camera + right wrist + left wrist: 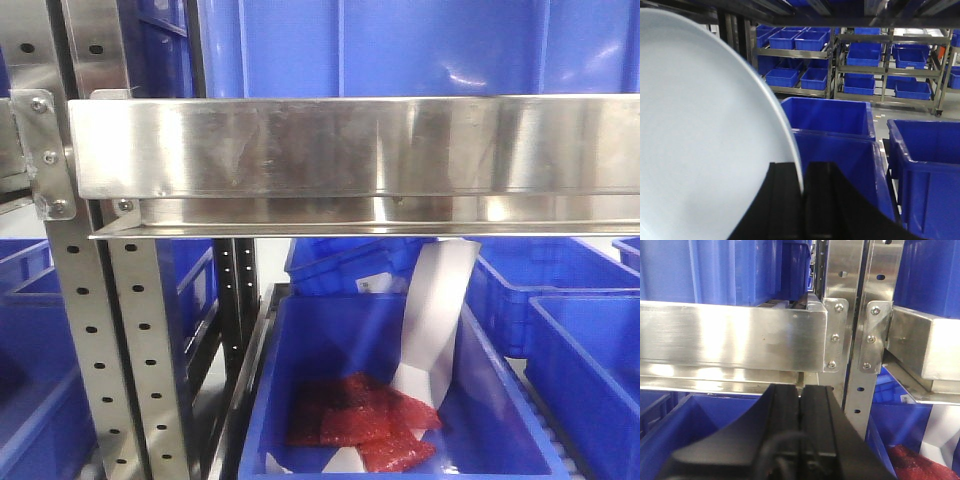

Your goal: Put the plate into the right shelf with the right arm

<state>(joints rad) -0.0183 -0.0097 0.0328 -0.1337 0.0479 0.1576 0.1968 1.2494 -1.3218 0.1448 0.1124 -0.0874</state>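
Note:
A large pale white plate (700, 130) fills the left of the right wrist view, held on edge. My right gripper (802, 172) is shut on the plate's rim, with blue bins behind it. My left gripper (800, 395) is shut and empty, just below a steel shelf rail (735, 335). Neither gripper nor the plate shows in the front view, which faces a steel shelf beam (350, 145).
A blue bin (400, 400) below the beam holds red bubble wrap (365, 420) and a white sheet (435, 310). Perforated steel uprights (110, 340) stand at left. More blue bins (830, 117) and distant racks (890, 60) lie ahead of the right wrist.

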